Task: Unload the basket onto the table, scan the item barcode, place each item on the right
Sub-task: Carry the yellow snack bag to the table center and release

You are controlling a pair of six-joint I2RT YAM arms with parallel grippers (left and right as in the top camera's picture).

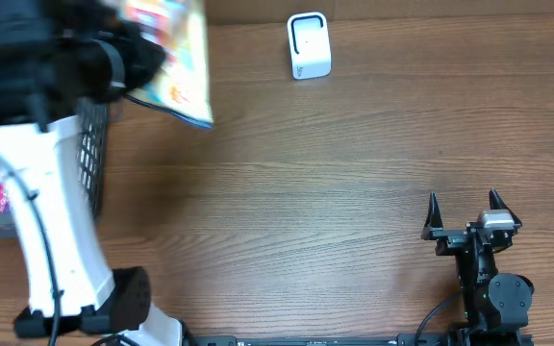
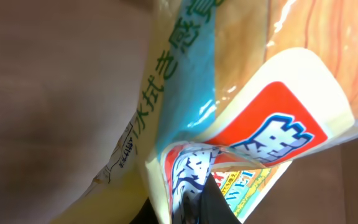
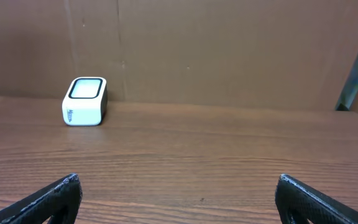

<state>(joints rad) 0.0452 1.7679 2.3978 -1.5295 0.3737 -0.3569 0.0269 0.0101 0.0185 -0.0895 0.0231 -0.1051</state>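
Brown wood-grain table (image 1: 306, 192) fills the scene, and a plain brown wall is seen behind its far edge. At the far left a black mesh basket (image 1: 92, 154) is placed, with something pink and red inside it; probably the items are taken from there.

Just above the right side of the basket the left gripper (image 1: 147, 53) is seen, closed tight on a colourful packet of cleaning wipes. The packet is held up in the air at the far left, clear of the table. It is pinched at one edge, so that its printed faces can be turned freely. In the left wrist view the foil is curled over a dark finger (image 2: 210, 202). Only printed letters are shown there, and no barcode can be made out.

Further right, at the far middle, a small white scanner (image 1: 309, 45) is set with its dark-framed window turned upward, well apart from the packet. It is judged that the packet must be carried to the right and its barcode presented to this window.

At the near right the right gripper (image 1: 464, 207) is parked out of the way, its jaws spread wide and nothing held.
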